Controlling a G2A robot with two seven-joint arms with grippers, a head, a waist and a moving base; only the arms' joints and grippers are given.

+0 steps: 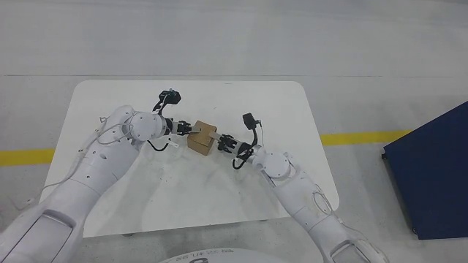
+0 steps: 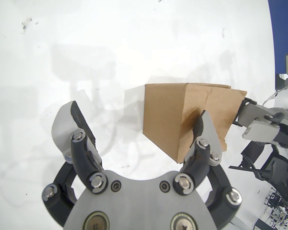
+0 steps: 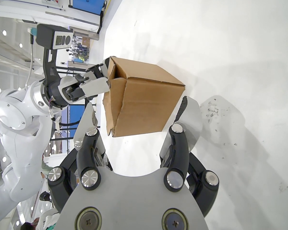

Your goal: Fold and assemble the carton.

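We are logging the brown carton (image 1: 202, 137) sitting about midway between the side edges of the white table (image 1: 241, 197), with flaps hanging loose at one end. The left gripper (image 2: 138, 111) is standing spread wide, one finger pad (image 2: 198, 126) pressing against a carton wall. The right gripper (image 3: 138, 106) is likewise standing released, straddling the carton's opposite end. We are unable to confirm contact there.

— Where does the top view look from?
— High above the arms, slanting down on the whole worktop (image 1: 219, 204).
— And the wrist views?
— Close behind each arm's fingers (image 2: 82, 123), facing each other. Both share the carton (image 2: 163, 120).
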